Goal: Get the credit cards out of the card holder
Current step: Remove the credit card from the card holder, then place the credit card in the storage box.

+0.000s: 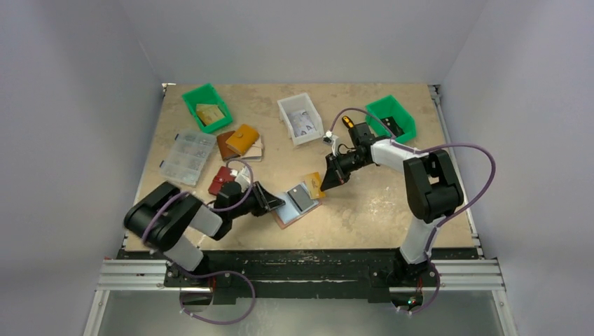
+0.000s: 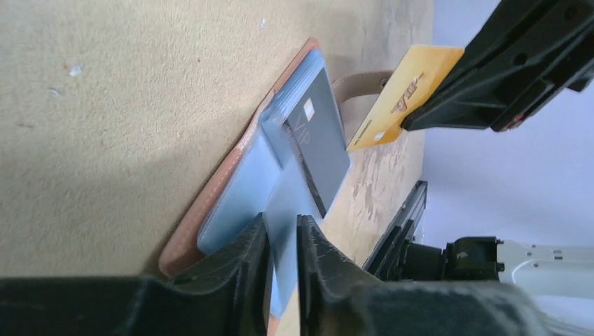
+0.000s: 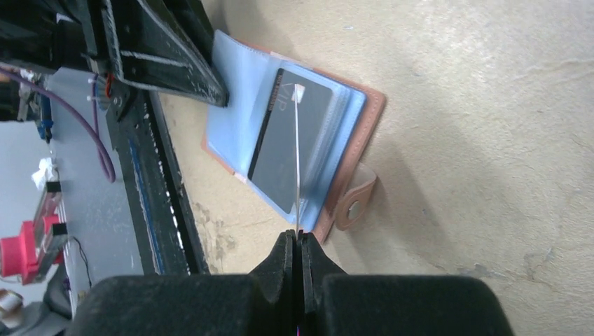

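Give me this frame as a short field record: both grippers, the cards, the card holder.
left gripper: jaws slightly open around a clear sleeve of the card holder
right gripper: jaws shut on the gold card
gold card: out of the sleeves, above the holder
grey card: in a sleeve
card holder: open, lying flat

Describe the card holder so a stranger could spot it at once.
On the table, look near-middle, between the left hand and right hand. The card holder lies open there: brown-pink, bluish sleeves, a grey card showing, unlike the red pouch and mustard wallet.
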